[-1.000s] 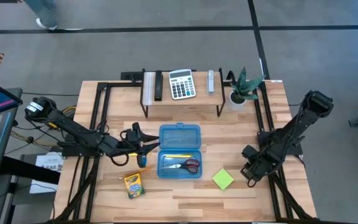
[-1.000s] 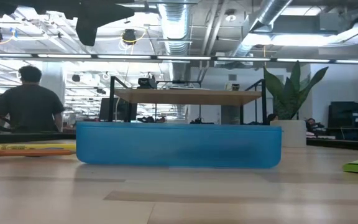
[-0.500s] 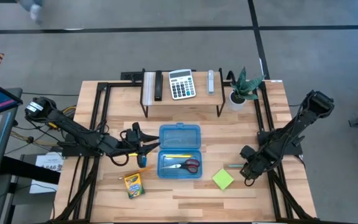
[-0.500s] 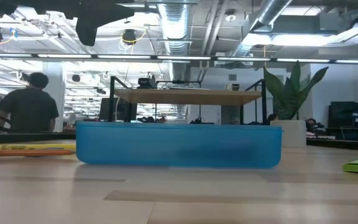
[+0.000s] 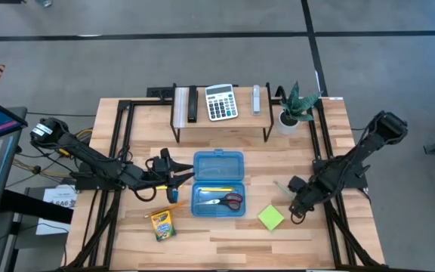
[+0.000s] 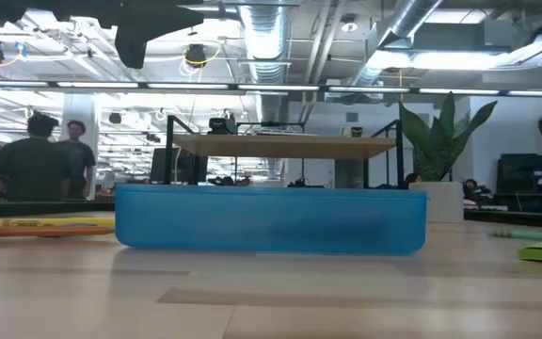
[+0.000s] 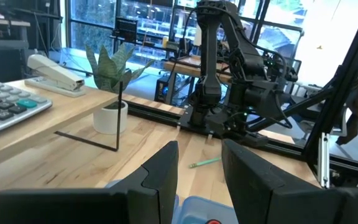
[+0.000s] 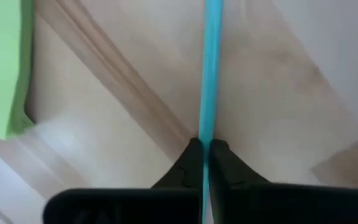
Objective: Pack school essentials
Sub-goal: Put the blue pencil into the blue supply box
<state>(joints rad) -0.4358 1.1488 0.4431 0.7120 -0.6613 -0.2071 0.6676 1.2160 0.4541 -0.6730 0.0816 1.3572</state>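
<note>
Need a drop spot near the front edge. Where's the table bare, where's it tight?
Bare: the front strip of the table between the crayon box and the sticky-note pad. Tight: left of the case, where the left gripper sits, and the crowded shelf.

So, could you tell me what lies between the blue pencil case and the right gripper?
In the high view, the lime-green sticky-note pad and a thin pencil lie between the blue pencil case and the right gripper; otherwise bare table.

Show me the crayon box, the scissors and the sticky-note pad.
crayon box (image 5: 161, 224), high view, middle of its printed front.
scissors (image 5: 233, 201), high view, the red handles, inside the blue case.
sticky-note pad (image 5: 271, 217), high view, centre of its top sheet.
</note>
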